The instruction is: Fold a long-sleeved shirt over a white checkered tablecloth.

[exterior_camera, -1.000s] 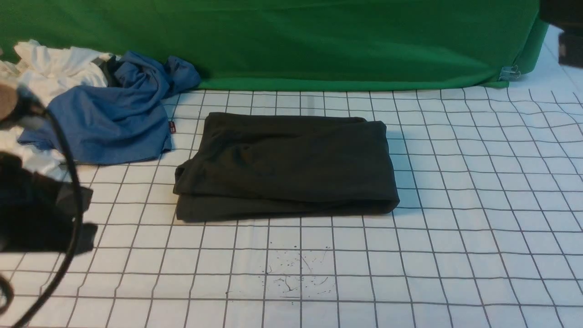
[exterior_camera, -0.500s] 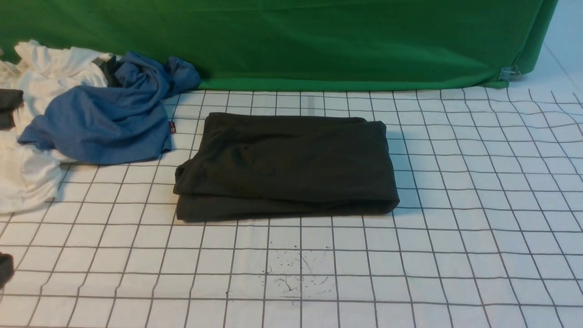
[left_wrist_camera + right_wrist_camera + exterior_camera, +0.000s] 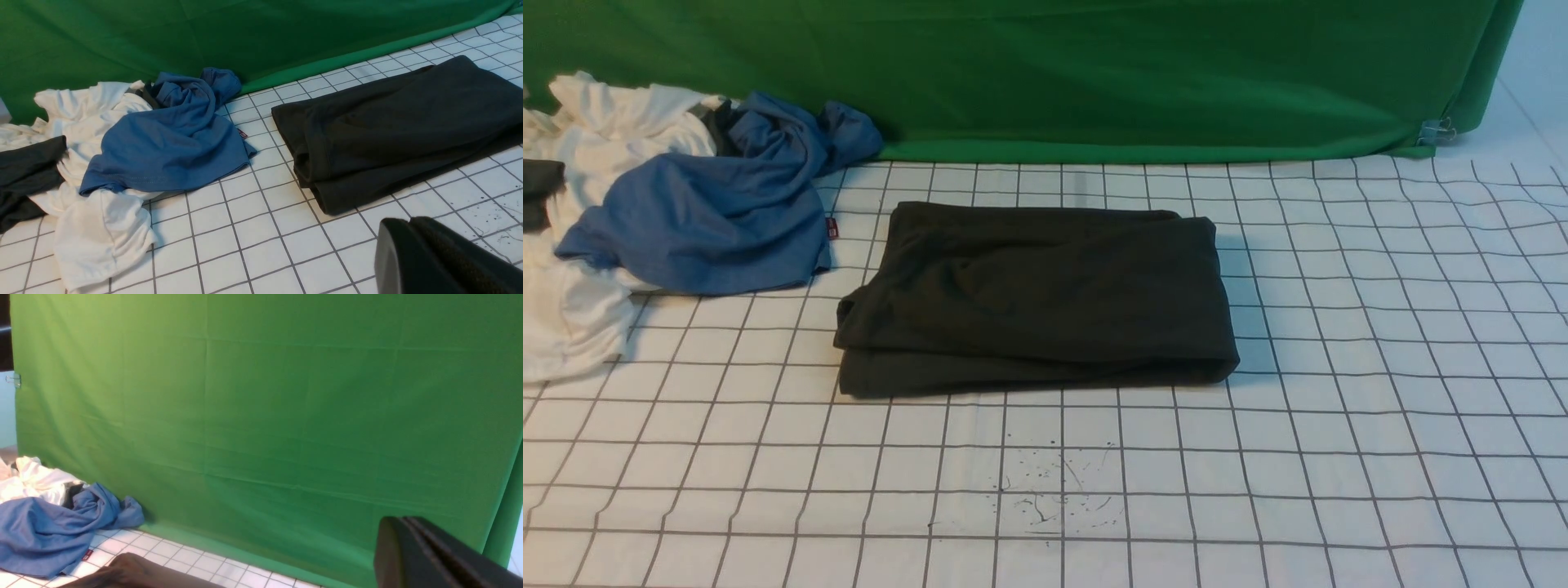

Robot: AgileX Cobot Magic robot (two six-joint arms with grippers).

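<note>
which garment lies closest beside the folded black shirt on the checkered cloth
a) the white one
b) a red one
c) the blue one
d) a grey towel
c: the blue garment lies crumpled just off the folded long-sleeved shirt, on its left in the front view, with the white garment farther out.

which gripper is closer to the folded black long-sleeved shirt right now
Left. The left gripper is well above the table, to the left of the folded black long-sleeved shirt, apart from it. The right gripper is raised, facing the green backdrop cloth.

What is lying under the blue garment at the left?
The blue garment lies partly over a white garment and the white checkered tablecloth. A dark strip shows at its top; whatever else it covers is hidden.
</note>
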